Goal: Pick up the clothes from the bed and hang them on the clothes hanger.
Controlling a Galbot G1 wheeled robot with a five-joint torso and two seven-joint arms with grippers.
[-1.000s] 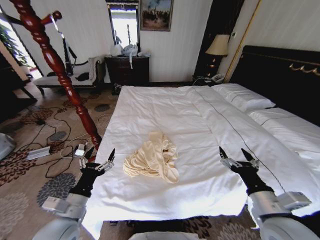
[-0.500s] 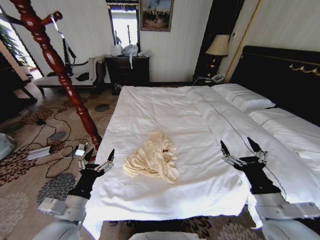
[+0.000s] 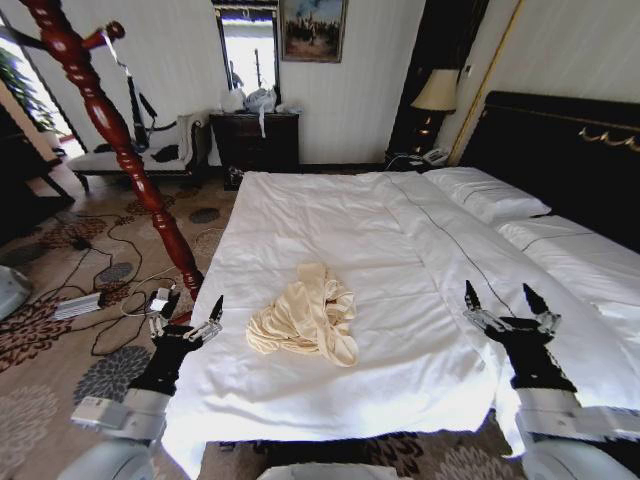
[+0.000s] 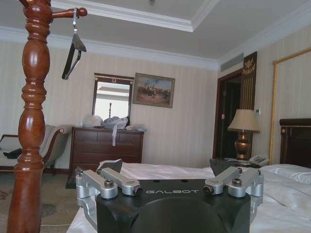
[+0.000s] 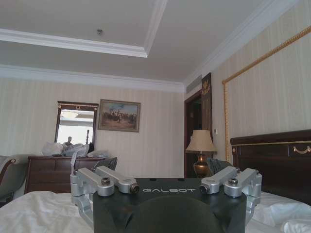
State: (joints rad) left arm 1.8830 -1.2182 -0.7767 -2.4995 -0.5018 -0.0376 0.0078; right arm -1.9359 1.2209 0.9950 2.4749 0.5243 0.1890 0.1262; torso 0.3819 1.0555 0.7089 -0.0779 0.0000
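The clothes (image 3: 305, 320), a crumpled cream garment, lie on the white bed (image 3: 400, 230) near its foot end. My left gripper (image 3: 193, 302) is open at the bed's left edge, a hand's width left of the garment and apart from it. Out to the right, my right gripper (image 3: 498, 292) hovers open over the sheet, well clear of the garment. The dark clothes hanger (image 4: 73, 56) hangs by its wire hook from a peg of the red-brown wooden stand (image 4: 31, 121). In the head view the clothes hanger (image 3: 133, 108) hangs beside the stand (image 3: 110, 130), left of the bed.
Cables and a power strip (image 3: 78, 305) lie on the patterned carpet by the stand's foot. A dark dresser (image 3: 255, 140) and a bench (image 3: 135, 155) stand against the far wall. A lamp (image 3: 436, 92) and the dark headboard (image 3: 560, 150) are at the right, above white pillows (image 3: 485, 195).
My right gripper has drifted right and nearer the bed's foot edge, and turned a little. My left gripper has shifted slightly left. The garment has not moved.
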